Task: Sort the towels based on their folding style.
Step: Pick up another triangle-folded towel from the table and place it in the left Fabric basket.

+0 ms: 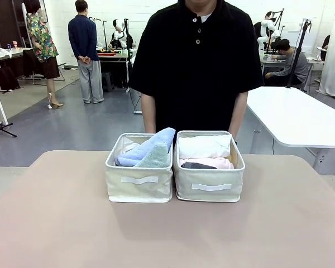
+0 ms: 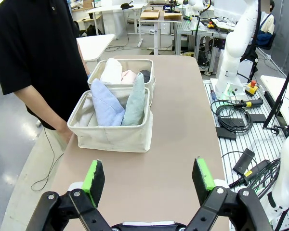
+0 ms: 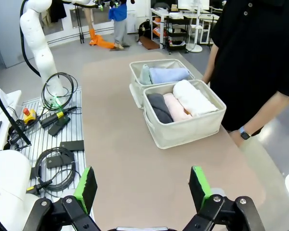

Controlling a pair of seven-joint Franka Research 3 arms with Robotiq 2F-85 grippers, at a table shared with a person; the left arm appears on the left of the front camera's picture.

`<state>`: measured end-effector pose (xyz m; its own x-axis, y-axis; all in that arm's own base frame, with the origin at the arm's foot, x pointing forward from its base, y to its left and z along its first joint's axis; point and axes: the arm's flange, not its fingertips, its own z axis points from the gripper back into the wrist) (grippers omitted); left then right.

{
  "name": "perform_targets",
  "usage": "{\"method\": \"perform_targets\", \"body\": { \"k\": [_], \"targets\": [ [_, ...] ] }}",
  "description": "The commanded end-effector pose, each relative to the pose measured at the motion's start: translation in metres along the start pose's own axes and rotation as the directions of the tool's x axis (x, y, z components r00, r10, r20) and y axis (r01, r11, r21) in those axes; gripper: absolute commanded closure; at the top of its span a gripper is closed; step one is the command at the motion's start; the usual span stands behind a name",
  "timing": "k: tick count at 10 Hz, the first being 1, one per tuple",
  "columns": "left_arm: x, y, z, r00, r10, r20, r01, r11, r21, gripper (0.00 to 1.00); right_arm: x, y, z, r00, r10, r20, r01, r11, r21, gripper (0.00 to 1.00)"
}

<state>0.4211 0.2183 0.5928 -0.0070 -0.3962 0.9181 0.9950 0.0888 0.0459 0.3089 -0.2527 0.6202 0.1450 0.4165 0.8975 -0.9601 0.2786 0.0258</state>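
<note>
**Towels binned by fold; arms stand clear**

The light blue cone towel point(image 1: 151, 146) and the pale green cone towel point(image 1: 154, 158) lean together in the left bin point(image 1: 138, 188). The white rolled towel point(image 1: 204, 146), the pink rolled towel point(image 1: 207, 162) and the dark grey rolled towel point(image 1: 196, 165) lie side by side in the right bin point(image 1: 209, 191). A sliver of something pale shows behind the blue cone in the left bin; I cannot tell what it is, and a yellow roll cannot be made out in either bin.

Judging by this layout, the sort looks finished or nearly so. The sound move now is to keep both arms back, confirm each bin holds one folding style only, and reach in again only if a roll turns out to sit among the cones. Any such pick should come straight down over the towel's middle, so the soft bin walls are not dragged.

The two bins stand touching, mid-counter point(image 1: 56, 223), just in front of the person's hands. The left gripper point(image 2: 148, 175) and right gripper point(image 3: 143, 185) hover over bare counter, well short of the bins, jaws spread wide and holding nothing.
</note>
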Motion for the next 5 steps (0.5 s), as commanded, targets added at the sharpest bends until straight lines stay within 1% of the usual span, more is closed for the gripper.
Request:
{"method": "perform_targets", "body": {
  "k": [1,5],
  "targets": [
    [0.0027,-0.0013,-0.0016,1.0,0.006,0.004,-0.006,1.0,0.014,0.05,0.0,-0.0013,0.0011,1.0,0.017,0.018,-0.017,1.0,0.006,0.0],
    [0.0027,-0.0013,-0.0016,1.0,0.006,0.004,-0.006,1.0,0.014,0.05,0.0,-0.0013,0.0011,1.0,0.017,0.018,-0.017,1.0,0.006,0.0]
  ]
}}
